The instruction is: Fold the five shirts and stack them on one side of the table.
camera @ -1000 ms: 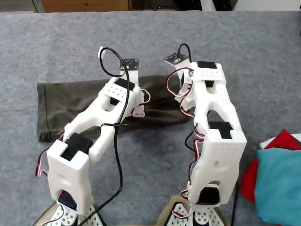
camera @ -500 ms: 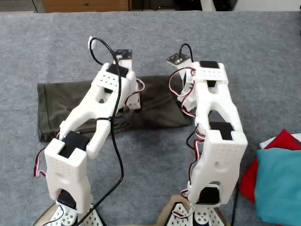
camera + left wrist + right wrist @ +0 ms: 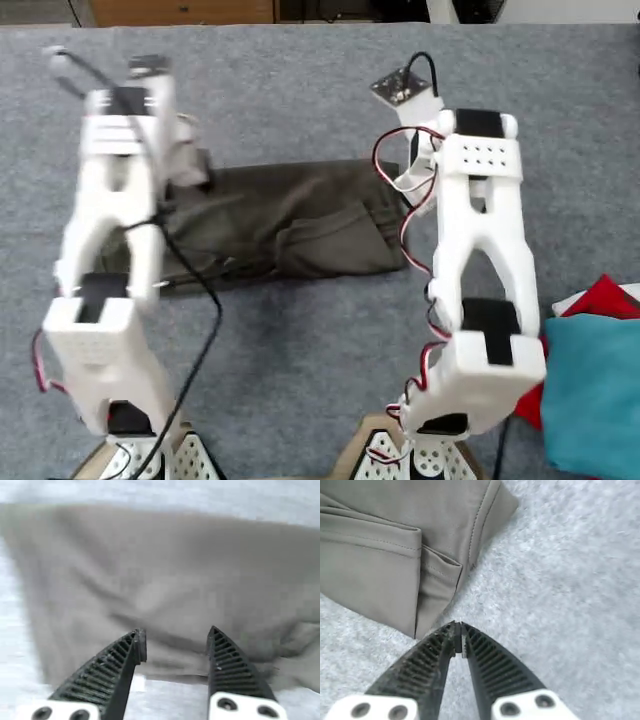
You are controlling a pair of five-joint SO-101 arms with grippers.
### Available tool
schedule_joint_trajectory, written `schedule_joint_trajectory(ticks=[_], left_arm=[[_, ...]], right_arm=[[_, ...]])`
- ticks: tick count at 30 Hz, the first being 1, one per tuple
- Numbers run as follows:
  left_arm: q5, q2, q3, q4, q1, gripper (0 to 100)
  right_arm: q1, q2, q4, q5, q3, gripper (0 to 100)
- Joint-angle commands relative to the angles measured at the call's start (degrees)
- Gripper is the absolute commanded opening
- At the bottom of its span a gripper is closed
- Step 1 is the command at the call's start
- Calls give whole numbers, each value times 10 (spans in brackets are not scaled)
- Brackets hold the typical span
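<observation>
From above, the olive shirt [image 3: 300,215] lies folded mid-table. Left wrist – the left gripper [image 3: 175,641] hangs over it, fingers apart, empty. Right wrist – the right gripper [image 3: 458,632], pinched together on nothing, just beside its corner

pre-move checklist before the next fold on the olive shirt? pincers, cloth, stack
1. Left pincer open and empty above the olive shirt: ok.
2. Right pincer ready to grasp: not ok. It is shut, over the bare table beside the shirt's corner.
3. Olive shirt lying flat: not ok, creased and bunched mid-cloth.
4. Stack at the table's right side, teal shirt on red shirt: ok.
5. All five shirts accounted for: cannot tell.
</observation>
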Motion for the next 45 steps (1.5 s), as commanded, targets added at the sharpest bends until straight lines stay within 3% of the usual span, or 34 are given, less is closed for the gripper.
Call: schedule_joint_trajectory(ticks=[1, 6, 11, 20, 27, 31, 37, 45], left_arm=[[-62, -3, -26, 4, -106, 210], [-143, 5, -25, 4, -216, 214], [-226, 68, -32, 4, -281, 215], [-205, 185, -99, -25, -273, 215], [-207, 184, -213, 57, -264, 245], [-257, 186, -253, 91, -271, 250], [-317, 208, -219, 91, -267, 247], [-325, 316, -278, 82, -256, 247]], right_arm=[[13, -75, 17, 5, -5, 7], [29, -99, 33, 17, -6, 7], [32, -102, 43, 19, -3, 8], [32, -99, 43, 16, -1, 7], [32, -99, 49, 19, -1, 7], [31, -98, 55, 21, 0, 7], [32, -99, 55, 37, -1, 7], [28, -102, 57, 25, -4, 7]])
